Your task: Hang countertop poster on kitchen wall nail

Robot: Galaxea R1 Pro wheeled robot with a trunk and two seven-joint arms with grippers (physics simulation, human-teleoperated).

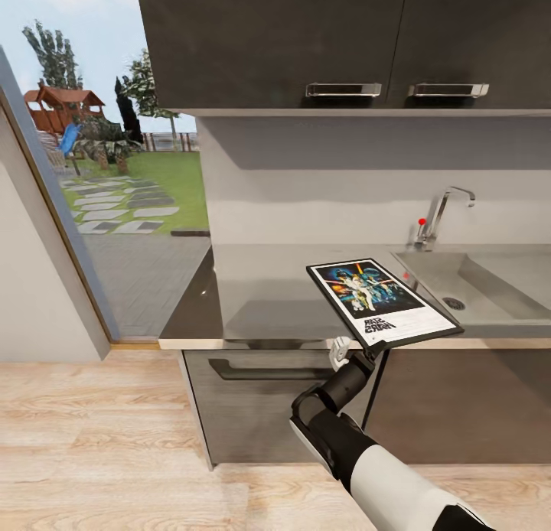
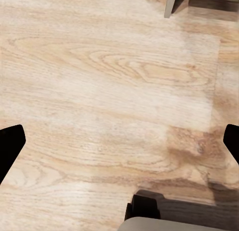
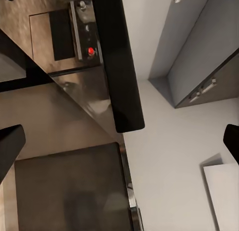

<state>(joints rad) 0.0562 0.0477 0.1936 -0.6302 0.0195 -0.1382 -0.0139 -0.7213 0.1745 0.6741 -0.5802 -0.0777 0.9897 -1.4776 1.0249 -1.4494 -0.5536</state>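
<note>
the poster (image 1: 383, 300) is still lying on the kitchen countertop (image 1: 268, 301), with its near corner by the open right gripper (image 1: 373, 350) just past the counter's front edge. you can read the artwork fine from the head view: black frame, white border, blue figure art, black lettering at the bottom. it lies on the stretch of counter between the bare grey part and the sink basin (image 1: 474, 282), partly covering the basin's near left corner. the right arm (image 1: 367, 447) comes up from the bottom of the head view, white sleeve then black wrist, and the fingers are wide open around the frame's lower edge, so it hasn't got hold of it yet. in the right wrist view the frame's dark edge (image 3: 117, 61) runs straight out between the two dark fingertips (image 3: 10, 146), with the counter and the red tap knob (image 3: 91, 51) behind it. the chrome tap (image 1: 444, 213) stands at the back of the sink, and dark upper cabinets (image 1: 306, 41) with steel handles hang above. the left gripper (image 2: 119, 143) is pointed down at the pale wooden floor (image 2: 99, 91), its two black fingertips spread far apart at the edges of its view with nothing between them. off to the left of the counter there's a big window (image 1: 107, 148) onto a garden.
</note>
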